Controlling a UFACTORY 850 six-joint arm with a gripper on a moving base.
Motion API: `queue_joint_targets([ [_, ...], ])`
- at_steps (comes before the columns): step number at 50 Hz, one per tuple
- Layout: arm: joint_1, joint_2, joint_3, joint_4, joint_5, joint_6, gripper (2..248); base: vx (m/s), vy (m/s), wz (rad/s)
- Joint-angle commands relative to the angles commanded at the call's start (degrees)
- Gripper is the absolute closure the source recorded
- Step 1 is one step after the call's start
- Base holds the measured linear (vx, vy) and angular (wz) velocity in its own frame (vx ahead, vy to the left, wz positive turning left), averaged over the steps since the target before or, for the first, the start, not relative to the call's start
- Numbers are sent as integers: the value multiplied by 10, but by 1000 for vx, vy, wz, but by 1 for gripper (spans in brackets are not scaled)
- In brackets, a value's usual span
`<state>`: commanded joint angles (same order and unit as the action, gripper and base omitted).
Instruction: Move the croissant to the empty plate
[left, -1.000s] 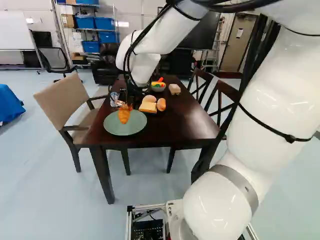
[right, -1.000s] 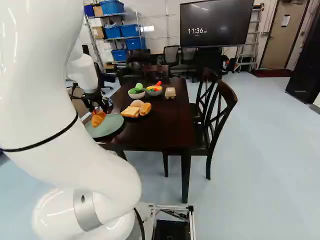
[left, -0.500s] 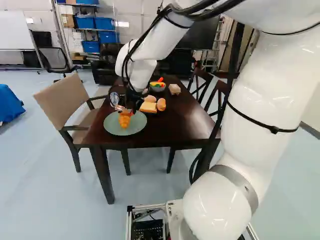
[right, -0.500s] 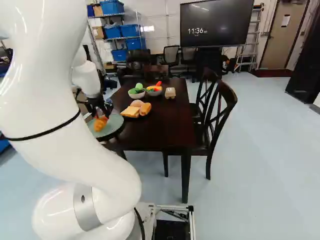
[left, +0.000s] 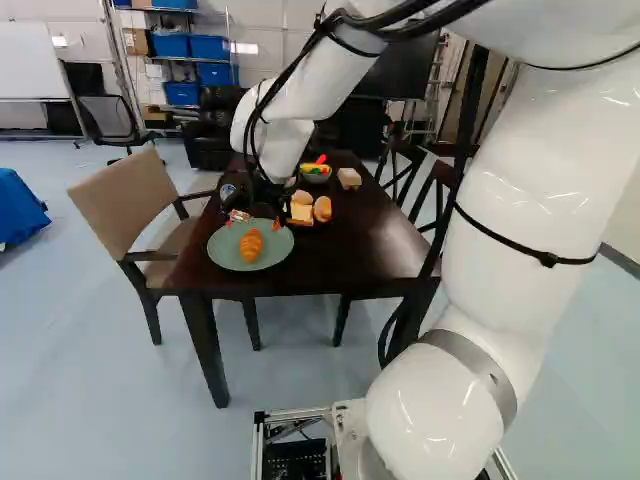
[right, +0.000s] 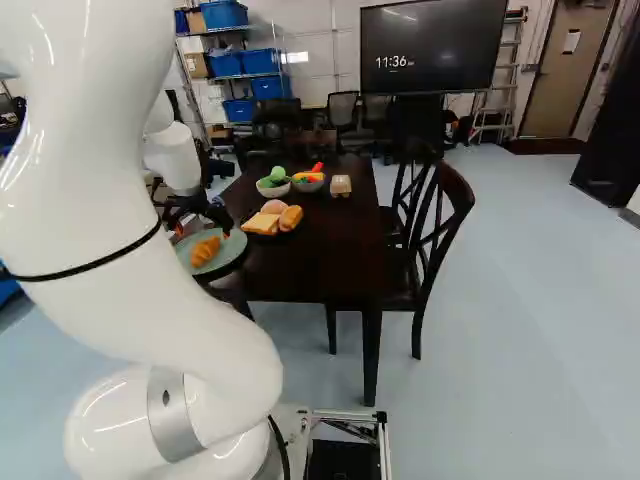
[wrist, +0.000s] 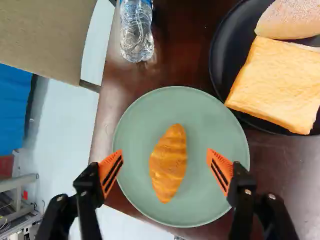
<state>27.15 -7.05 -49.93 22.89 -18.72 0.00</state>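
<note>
In the right base view we see two bowls, a bowl of green food (right: 273, 190) beside a bowl of red and yellow food (right: 310, 186); the left base view gives us only the second, next to the arm (left: 285, 140). The wrist view shows us a clear bottle (wrist: 136, 37) near the green plate (wrist: 210, 112), and bread (wrist: 277, 85) on a black plate (wrist: 221, 75). Our gripper (left: 252, 222) has its fingers wide apart, holding nothing. The croissant (wrist: 169, 162) lies on the green plate, between the orange pads (wrist: 110, 170) and touching neither.
</note>
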Motion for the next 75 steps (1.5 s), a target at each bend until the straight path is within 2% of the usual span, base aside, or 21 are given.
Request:
queue_joint_targets([
  [4,0,0,0,0,0,0,14,0,0,0],
  [5,0,0,0,0,0,0,3,0,0,0],
  [61,0,93,14,0,0,0,3,0,0,0],
  [75,-15,141,39,0,0,0,3,0,0,0],
])
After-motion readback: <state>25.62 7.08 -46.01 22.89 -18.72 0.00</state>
